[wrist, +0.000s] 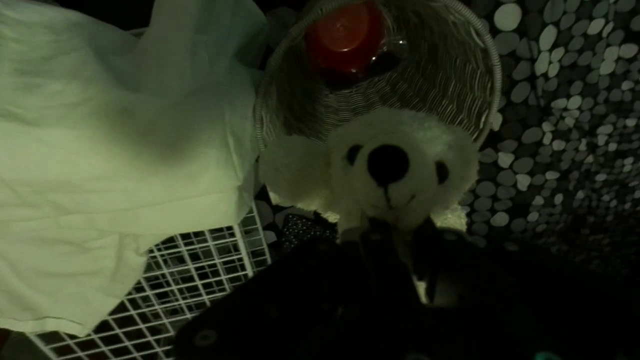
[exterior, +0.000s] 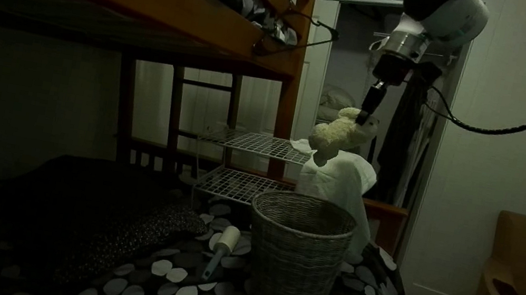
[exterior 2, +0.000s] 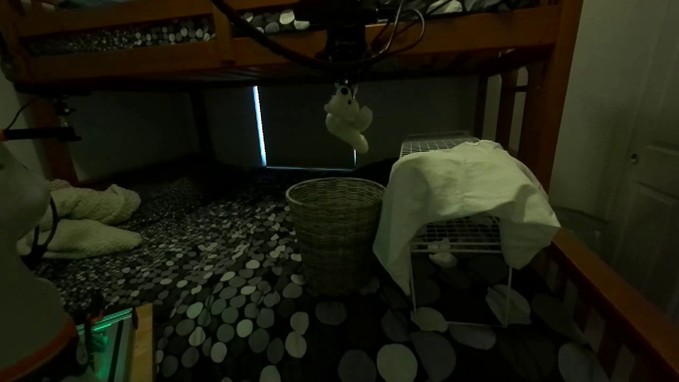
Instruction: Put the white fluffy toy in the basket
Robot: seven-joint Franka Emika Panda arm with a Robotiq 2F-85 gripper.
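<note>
The white fluffy toy (exterior: 335,133) is an off-white plush animal with a black nose. It hangs in the air from my gripper (exterior: 361,118), also above the basket's height in an exterior view (exterior 2: 345,114). In the wrist view the toy's face (wrist: 400,130) points at the camera, and the dark fingers (wrist: 400,225) are shut on it just below the muzzle. The basket (exterior: 292,275) is a round grey woven tub, upright on the bed, also in an exterior view (exterior 2: 337,239). In the wrist view the toy's head overlaps the basket's rim (wrist: 492,75) and hides part of it.
A red object (wrist: 345,35) lies inside the basket. A white wire rack (exterior 2: 461,233) draped with a white cloth (exterior 2: 467,175) stands beside the basket. A lint roller (exterior: 225,245) lies on the bedding. The upper bunk rail (exterior: 199,19) and a hanger (exterior: 307,43) are overhead.
</note>
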